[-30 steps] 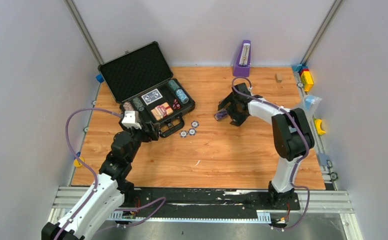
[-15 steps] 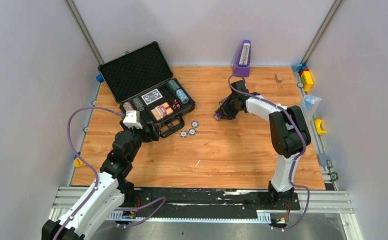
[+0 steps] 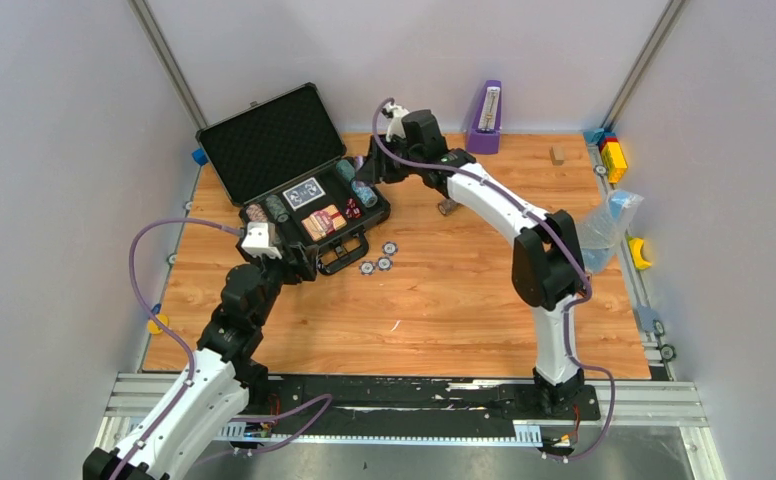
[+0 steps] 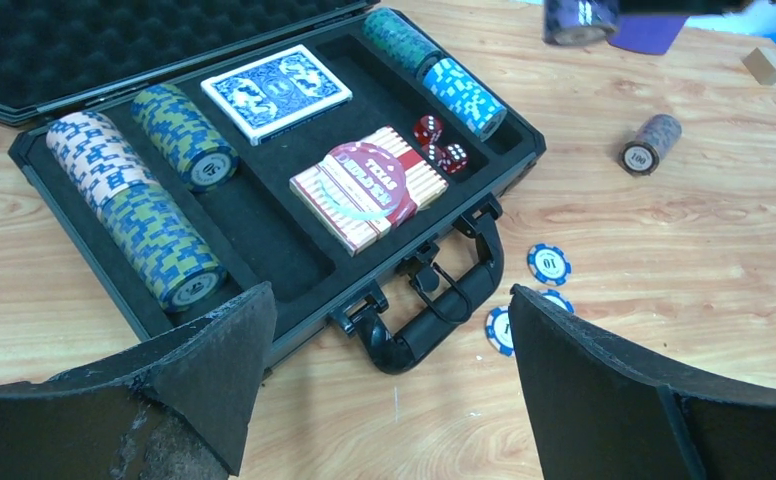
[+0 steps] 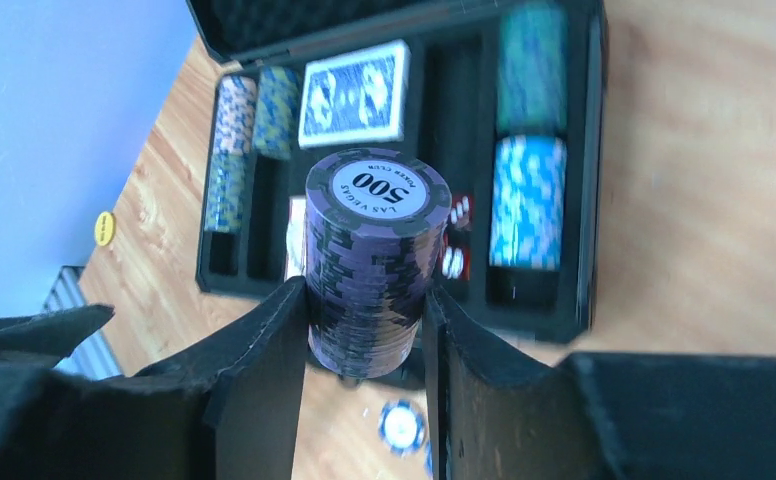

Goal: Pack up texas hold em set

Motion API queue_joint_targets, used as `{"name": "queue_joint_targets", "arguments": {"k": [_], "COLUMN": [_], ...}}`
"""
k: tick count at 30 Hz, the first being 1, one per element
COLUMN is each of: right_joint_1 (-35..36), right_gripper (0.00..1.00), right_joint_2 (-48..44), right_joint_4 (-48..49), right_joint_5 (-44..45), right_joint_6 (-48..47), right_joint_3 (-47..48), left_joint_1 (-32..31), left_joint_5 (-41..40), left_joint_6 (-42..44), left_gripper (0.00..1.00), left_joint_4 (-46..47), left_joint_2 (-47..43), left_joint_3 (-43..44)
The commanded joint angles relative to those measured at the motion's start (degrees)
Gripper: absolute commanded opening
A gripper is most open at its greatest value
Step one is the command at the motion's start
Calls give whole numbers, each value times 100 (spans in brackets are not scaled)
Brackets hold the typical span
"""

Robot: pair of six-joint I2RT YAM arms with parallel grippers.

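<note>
The dark foam-lined briefcase (image 3: 375, 213) lies open at the back left, holding chip rolls, a blue card deck (image 4: 276, 90), a red deck (image 4: 369, 188) and red dice (image 4: 439, 155). My right gripper (image 5: 364, 340) is shut on a purple chip roll (image 5: 369, 260) marked 500, held in the air over the case's right end near the light blue roll (image 5: 527, 200). My left gripper (image 4: 389, 300) stands open just left of the black handle (image 4: 444, 310), nothing between its fingers. Loose blue chips (image 4: 547, 263) lie by the handle. Another chip roll (image 4: 650, 144) rests on the table.
A purple metronome (image 3: 485, 115) stands at the back edge. A small wooden block (image 3: 557, 155) and coloured toy blocks (image 3: 612, 152) sit at the back right, with a clear plastic bag (image 3: 604, 225) along the right edge.
My right gripper closed on the purple chip roll, lifted it and swung left to above the case's right end. The left arm has not moved.
</note>
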Motion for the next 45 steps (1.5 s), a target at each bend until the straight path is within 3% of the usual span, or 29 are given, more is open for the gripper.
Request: {"name": "queue_joint_targets", "arguments": {"k": [1,5,11,21,22,24,25,26,32,36,38,41,45], "right_joint_1": [25,159,277,666,678,703,718,727,732,692,591,283,-464], "right_gripper": [0,0,0,1,10,55,72,79,82,81,85,100,100], "right_joint_2": [600,1044,1995,2788,2806,2802,2795,2775,2260,1488,998,293,-300], "right_joint_4": [990,1654,1728,1731,1747,1812,1841,1854,1867,1865,1862,1667,876], "right_joint_5": [-315,-418,-401,638,690,849,980,1050,1131,1839,2393,2832,2638], "right_joint_6": [-1190,-1767,-2092,-2709,-2701,-2666,-2639,-2631,-2550,-2286,-1844,-876,980], "right_joint_3": [831,1164,2202,2804,2809,2794,2800,2814,2622,1929,1360,414,-506], "left_joint_1": [7,3,13,11,15,16,16,16,9,14,16,13,13], "left_joint_5": [-406,-1574,-3048,-3612,-3602,-3578,-3576,-3553,-3361,-3247,-3108,-2819,-2385], "left_joint_6": [-28,-217,-815,-1210,-1203,-1187,-1177,-1169,-1053,-1002,-928,-773,-607], "left_gripper": [94,99,100,100,100,100,100,100,100,100,100,100,100], "left_joint_4": [158,-71,-292,-481,-472,-454,-437,-420,-281,-234,-176,-84,28], "left_joint_2": [-194,-565,-1301,-1570,-1554,-1515,-1491,-1475,-1288,-1182,-1144,-1056,-880], "left_joint_3": [-44,-198,-576,-668,-662,-653,-655,-651,-611,-572,-572,-568,-513]}}
